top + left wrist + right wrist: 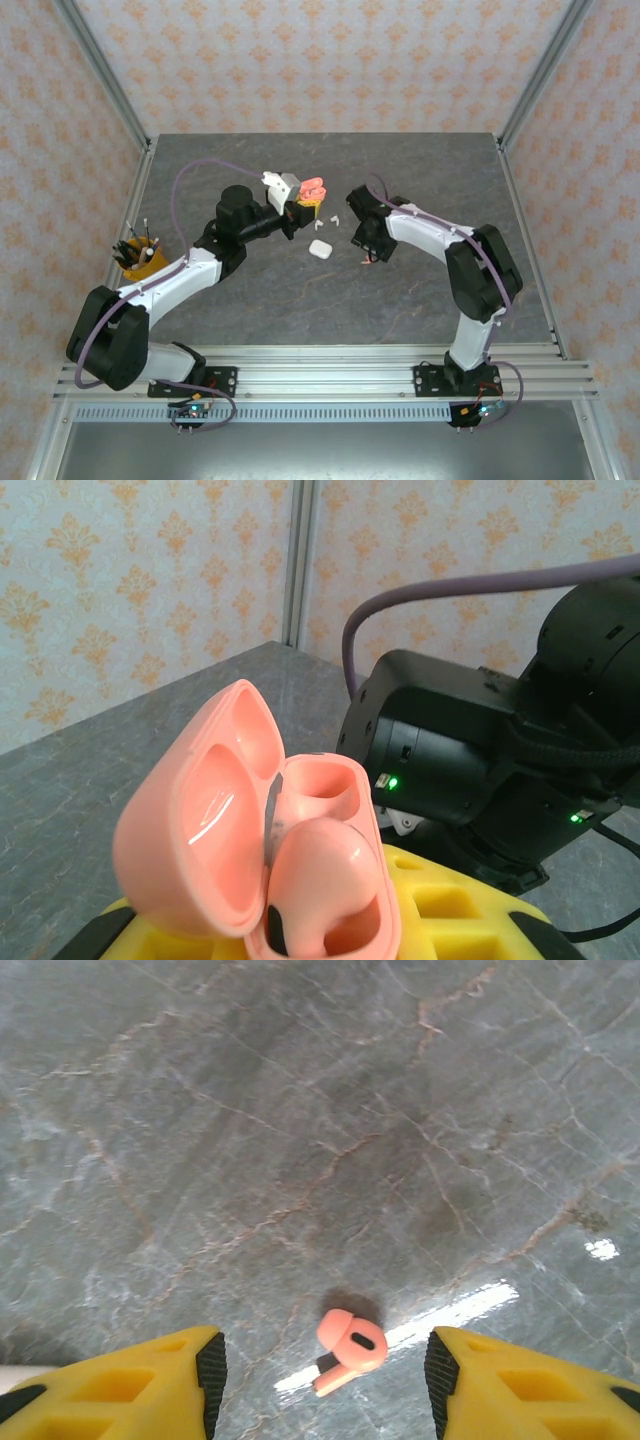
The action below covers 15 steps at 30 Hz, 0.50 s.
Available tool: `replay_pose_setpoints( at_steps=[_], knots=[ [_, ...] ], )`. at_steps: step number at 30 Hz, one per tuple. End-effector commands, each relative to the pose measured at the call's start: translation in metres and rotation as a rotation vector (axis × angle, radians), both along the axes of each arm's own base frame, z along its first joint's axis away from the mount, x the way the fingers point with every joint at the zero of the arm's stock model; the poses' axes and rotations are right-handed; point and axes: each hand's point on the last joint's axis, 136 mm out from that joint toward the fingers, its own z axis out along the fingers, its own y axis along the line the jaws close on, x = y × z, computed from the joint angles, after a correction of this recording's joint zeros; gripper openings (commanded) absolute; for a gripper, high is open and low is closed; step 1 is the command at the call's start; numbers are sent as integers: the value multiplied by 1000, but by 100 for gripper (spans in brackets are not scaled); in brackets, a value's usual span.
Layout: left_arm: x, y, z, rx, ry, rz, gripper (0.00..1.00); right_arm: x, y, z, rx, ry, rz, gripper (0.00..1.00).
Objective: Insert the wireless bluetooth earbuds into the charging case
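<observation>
My left gripper (300,212) is shut on the coral charging case (312,189), held above the table with its lid (200,820) swung open. One coral earbud (325,875) sits in the case's near socket; the far socket (320,785) is empty. In the left wrist view my gripper (320,945) shows yellow fingers (460,910) under the case. My right gripper (323,1378) is open and points down at the table. A second coral earbud (350,1345) lies loose between its fingertips, touching neither pad (212,1380). In the top view the right gripper (365,245) hovers right of the case.
A white case (320,249) lies shut on the grey marble table (300,300) between the arms. Two tiny white earbuds (322,222) lie just beyond it. A holder with tools (140,258) stands at the left. The right arm's black wrist (470,750) is to the right of the coral case.
</observation>
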Motion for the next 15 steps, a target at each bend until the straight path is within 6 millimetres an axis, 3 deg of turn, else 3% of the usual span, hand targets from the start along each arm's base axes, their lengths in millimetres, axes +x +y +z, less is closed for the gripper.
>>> replay_pose_setpoints(
  at_steps=[1, 15],
  knots=[
    [0, 0, 17, -31, -60, 8, 0, -5, -5, -5, -52, 35, -58, 57],
    [3, -2, 16, -39, -64, 7, 0, -13, -3, -25, -74, 93, -69, 54]
  ],
)
